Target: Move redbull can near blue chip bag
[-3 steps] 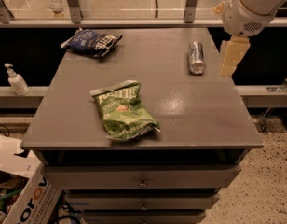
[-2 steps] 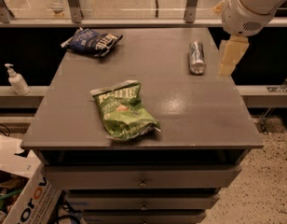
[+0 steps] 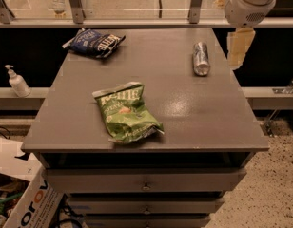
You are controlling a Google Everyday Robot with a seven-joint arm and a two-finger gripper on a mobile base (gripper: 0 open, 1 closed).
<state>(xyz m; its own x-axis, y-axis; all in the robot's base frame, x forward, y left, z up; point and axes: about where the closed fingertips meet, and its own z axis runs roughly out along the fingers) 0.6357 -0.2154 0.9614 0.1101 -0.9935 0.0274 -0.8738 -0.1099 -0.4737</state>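
Note:
The redbull can (image 3: 200,58), slim and silver, lies on its side near the table's far right edge. The blue chip bag (image 3: 94,42) lies flat at the far left corner of the table, well apart from the can. My gripper (image 3: 238,56) hangs from the white arm at the top right. It is just to the right of the can, beyond the table's right edge, and holds nothing that I can see.
A larger green chip bag (image 3: 127,112) lies in the middle front of the grey table (image 3: 199,118). A soap dispenser (image 3: 16,81) stands on a ledge at the left. A cardboard box (image 3: 23,208) sits on the floor at the lower left. Drawers are under the tabletop.
My gripper has shifted slightly beside the can. The can and both bags have not moved.

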